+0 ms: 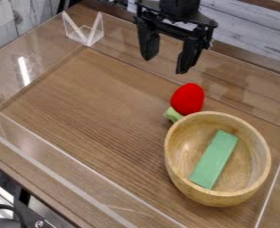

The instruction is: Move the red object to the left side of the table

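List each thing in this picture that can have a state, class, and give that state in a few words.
gripper: open, pointing down, above the table, holding nothing.
red object: lying on the table beside the bowl's rim, not gripped.
wooden bowl: upright on the table, holding the green block.
green block: lying inside the bowl.
table: bordered by low clear walls.

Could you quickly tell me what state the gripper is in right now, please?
Gripper: open, its black fingers spread and holding nothing, hanging above and clear of the small rounded red toy.
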Controlling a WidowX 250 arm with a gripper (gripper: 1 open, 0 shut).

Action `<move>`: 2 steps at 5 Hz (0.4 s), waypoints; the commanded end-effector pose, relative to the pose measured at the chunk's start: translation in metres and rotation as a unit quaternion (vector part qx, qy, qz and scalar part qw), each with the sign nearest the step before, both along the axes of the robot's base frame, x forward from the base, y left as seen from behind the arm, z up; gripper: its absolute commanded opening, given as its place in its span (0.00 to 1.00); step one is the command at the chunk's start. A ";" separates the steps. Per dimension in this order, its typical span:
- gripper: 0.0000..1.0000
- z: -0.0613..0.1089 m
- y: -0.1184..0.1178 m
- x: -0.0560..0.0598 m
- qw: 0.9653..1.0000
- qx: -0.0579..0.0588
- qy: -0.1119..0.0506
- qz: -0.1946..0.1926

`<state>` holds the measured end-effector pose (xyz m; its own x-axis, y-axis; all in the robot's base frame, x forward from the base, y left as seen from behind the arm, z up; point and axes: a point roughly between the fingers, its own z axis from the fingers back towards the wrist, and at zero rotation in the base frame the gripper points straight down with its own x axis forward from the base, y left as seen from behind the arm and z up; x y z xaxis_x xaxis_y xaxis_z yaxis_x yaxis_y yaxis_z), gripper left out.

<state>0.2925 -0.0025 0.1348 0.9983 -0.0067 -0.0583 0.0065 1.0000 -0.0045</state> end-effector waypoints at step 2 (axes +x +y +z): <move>1.00 -0.025 -0.024 -0.001 1.000 -0.007 0.004 -0.007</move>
<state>0.2882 -0.0254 0.1002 0.9942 -0.0210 -0.1050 0.0196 0.9997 -0.0147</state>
